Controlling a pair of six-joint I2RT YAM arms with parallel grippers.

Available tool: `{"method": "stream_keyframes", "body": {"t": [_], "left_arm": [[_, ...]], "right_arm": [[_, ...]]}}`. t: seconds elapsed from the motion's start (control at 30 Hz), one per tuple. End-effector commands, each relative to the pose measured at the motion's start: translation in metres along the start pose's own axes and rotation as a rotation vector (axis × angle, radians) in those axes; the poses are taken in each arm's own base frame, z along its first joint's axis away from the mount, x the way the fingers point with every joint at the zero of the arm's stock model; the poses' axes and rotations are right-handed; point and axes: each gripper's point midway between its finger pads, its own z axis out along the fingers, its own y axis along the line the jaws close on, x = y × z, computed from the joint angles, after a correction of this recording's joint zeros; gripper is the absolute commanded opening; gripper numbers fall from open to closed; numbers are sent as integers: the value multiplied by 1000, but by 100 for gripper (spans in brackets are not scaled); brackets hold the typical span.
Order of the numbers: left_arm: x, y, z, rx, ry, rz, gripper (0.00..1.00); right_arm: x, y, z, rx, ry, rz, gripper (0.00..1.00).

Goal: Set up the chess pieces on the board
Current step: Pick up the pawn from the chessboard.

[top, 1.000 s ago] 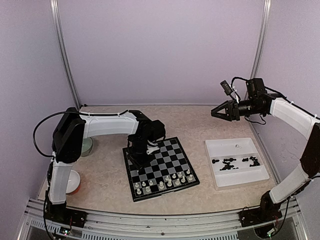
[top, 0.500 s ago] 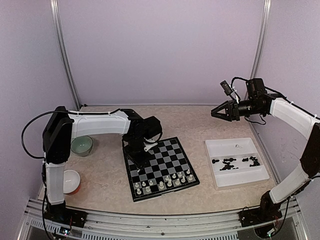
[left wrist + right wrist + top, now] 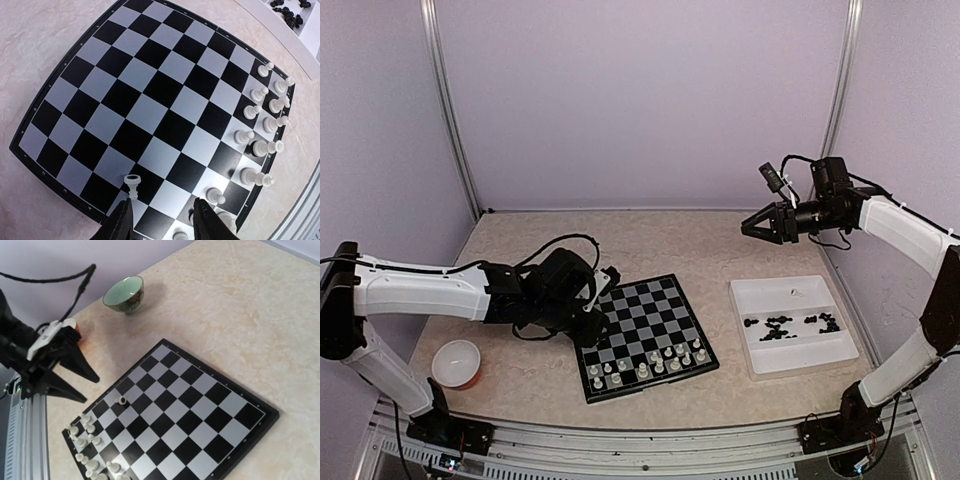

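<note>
The board [image 3: 650, 315] lies mid-table and also shows in the left wrist view [image 3: 150, 100] and the right wrist view [image 3: 190, 415]. Several cream-white chess pieces [image 3: 645, 365] stand in two rows along its near edge [image 3: 260, 125]. One cream piece [image 3: 132, 184] lies alone on its side near the board's left edge [image 3: 121, 400]. My left gripper [image 3: 598, 312] is open and empty, low at that edge, with the lone piece just ahead of its left finger [image 3: 120, 220]. The black pieces [image 3: 790, 322] lie in the white tray [image 3: 750, 350]. My right gripper [image 3: 750, 228] hangs open and empty, high above the table's back right.
A white bowl with an orange base [image 3: 457, 362] sits at the near left. A green bowl [image 3: 125, 292] stands left of the board, behind my left arm in the top view. The left arm [image 3: 420, 292] stretches low across the left side.
My left arm has swung out to the left, raising and turning its gripper near the board's left edge. The right arm has not moved.
</note>
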Motion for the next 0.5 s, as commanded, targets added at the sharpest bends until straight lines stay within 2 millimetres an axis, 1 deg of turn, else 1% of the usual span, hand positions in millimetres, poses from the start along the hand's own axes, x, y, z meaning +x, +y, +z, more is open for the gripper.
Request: {"method": "stream_keyframes", "body": {"t": [0.0,0.23,0.47], "left_arm": [[-20,5,6,-9,-129,-29,40],[-3,14,18,-3,-97,-30,35],[21,22,31,-15,-33,-43,33]], "right_arm": [[0,0,2,3,14,-8,38],[2,0,1,18,18,-19,38],[2,-2,3,18,21,-14,38]]}}
